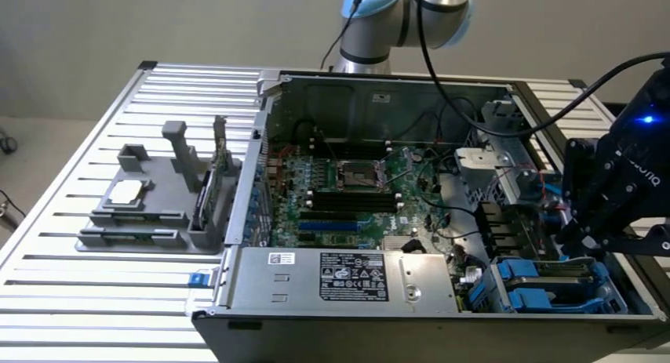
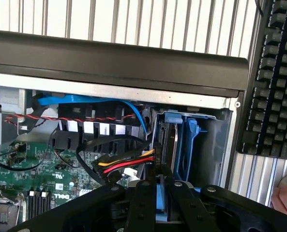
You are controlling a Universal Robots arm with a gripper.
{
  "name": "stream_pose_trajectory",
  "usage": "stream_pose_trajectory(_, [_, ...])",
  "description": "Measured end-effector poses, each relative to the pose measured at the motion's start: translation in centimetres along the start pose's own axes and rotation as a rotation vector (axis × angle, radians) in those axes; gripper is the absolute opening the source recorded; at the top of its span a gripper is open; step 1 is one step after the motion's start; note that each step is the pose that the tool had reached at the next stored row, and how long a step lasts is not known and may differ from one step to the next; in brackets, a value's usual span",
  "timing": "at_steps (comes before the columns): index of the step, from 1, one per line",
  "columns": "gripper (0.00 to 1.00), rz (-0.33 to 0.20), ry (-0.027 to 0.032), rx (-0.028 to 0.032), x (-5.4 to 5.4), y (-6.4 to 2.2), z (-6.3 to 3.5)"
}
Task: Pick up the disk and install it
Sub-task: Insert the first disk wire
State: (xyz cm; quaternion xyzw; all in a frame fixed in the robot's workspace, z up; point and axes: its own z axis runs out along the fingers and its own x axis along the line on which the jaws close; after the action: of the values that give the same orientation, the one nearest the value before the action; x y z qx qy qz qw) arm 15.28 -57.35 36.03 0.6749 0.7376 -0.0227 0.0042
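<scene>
Blue-framed flat disk is clenched edge-on between the black angular jaws.

cables beside gripper, open bay slot

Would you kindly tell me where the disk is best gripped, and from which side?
By the thin blue carrier edge of the disk, from the open side of the case: it stands edge-on at the drive bay, and the end effector pinches it there.

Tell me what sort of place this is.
Probably a robotics lab workbench: an open computer case, motherboard bared, on a slatted metal table, with a robot arm and a keyboard alongside.
</scene>
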Motion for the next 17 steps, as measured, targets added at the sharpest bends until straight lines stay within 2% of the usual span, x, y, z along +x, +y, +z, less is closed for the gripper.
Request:
stream_pose_trajectory(2, [0.16,0.001,-0.0116,0.0023,0.06,0.15,0.01])
stream_pose_trajectory(6, [0.16,0.012,-0.0238,0.0096,0.08,0.32,0.15])
stream_pose_trajectory(17, [0.16,0.042,-0.0402,0.0323,0.34,0.73,0.81])
